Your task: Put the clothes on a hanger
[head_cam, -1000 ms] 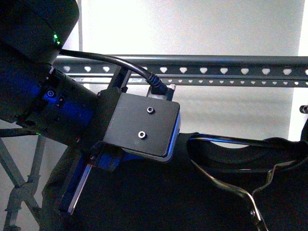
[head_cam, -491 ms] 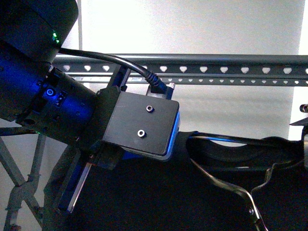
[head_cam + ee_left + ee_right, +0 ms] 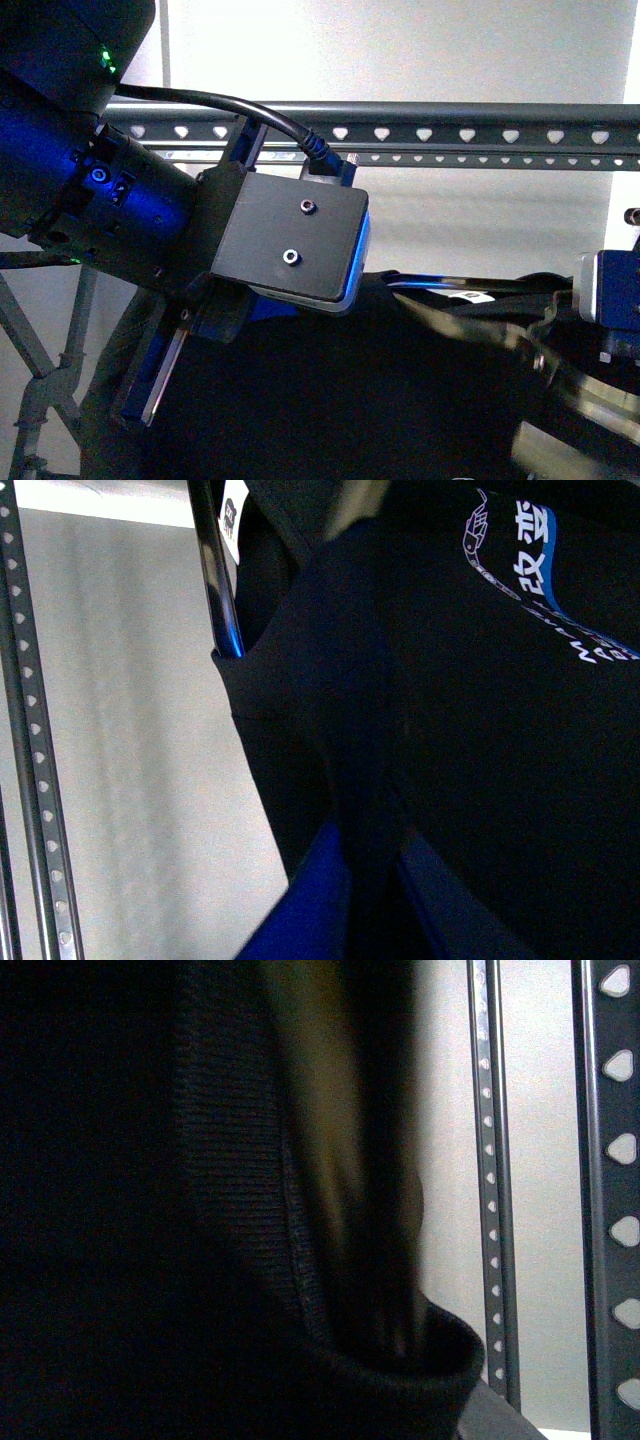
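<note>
The largest thing is the hanger (image 3: 500, 115), a dark grey rack. Its long rail with a row of heart-shaped holes is seen across the whole front view, and this rail is taken as the landmark. A thinner second bar (image 3: 520, 159) with smaller holes is seen just below the rail, and the crossed legs (image 3: 40, 390) are seen below its left end. The clothes (image 3: 380, 400), black and soft, are seen below the rail and apart from it; no contact between them and the rail is shown. In the left wrist view the clothes (image 3: 480, 780) are very close to the camera and a white and blue print (image 3: 520, 540) is seen on them, with the rail (image 3: 22, 730) behind. In the right wrist view the black fabric (image 3: 120, 1210) fills most of the picture, with a ribbed edge, and the rail (image 3: 585, 1260) is beyond it. The left arm (image 3: 120, 210) is raised across the front of the left part of the rail, and its wrist box (image 3: 290, 235) is in front of the clothes. The left claw is hidden, so its state cannot be told. The right arm (image 3: 612, 300) is seen blurred, below the right end of the rail; the state of the right claw cannot be told either. A small white label (image 3: 468, 296) is seen on the clothes, below the rail.
</note>
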